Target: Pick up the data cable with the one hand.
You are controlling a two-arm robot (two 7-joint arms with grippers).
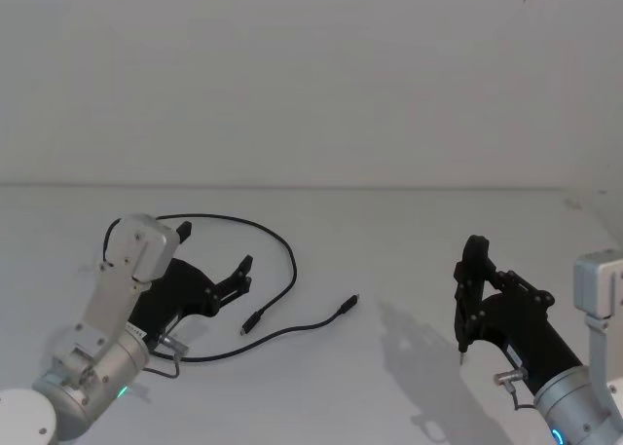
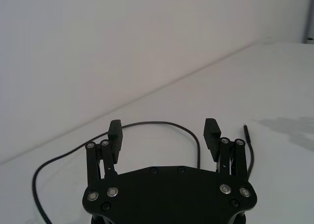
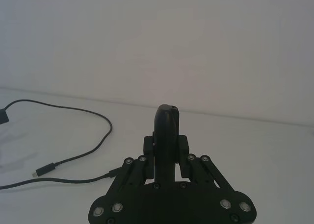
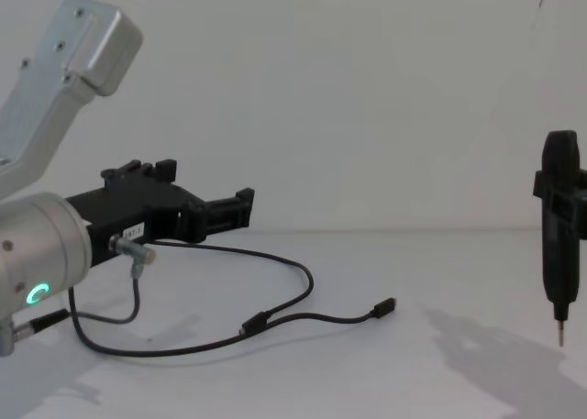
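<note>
Black data cable (image 1: 294, 265) loops beneath my left gripper (image 2: 163, 125), jaws apart; right gripper (image 3: 167, 146) jaws clamp a pointed tool (image 4: 560, 217)

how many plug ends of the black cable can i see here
2, both on the data cable. One plug lies beside the open left gripper; the other plug lies farther to the right.

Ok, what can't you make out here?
Head view: the data cable's middle stretch, hidden under the left gripper and its arm.
Left wrist view: the cable runs behind the gripper's body and off the bottom edge.
Chest view: the gripper's white label, too small to read.
Right wrist view: the black tool's tip, behind the right gripper.
</note>
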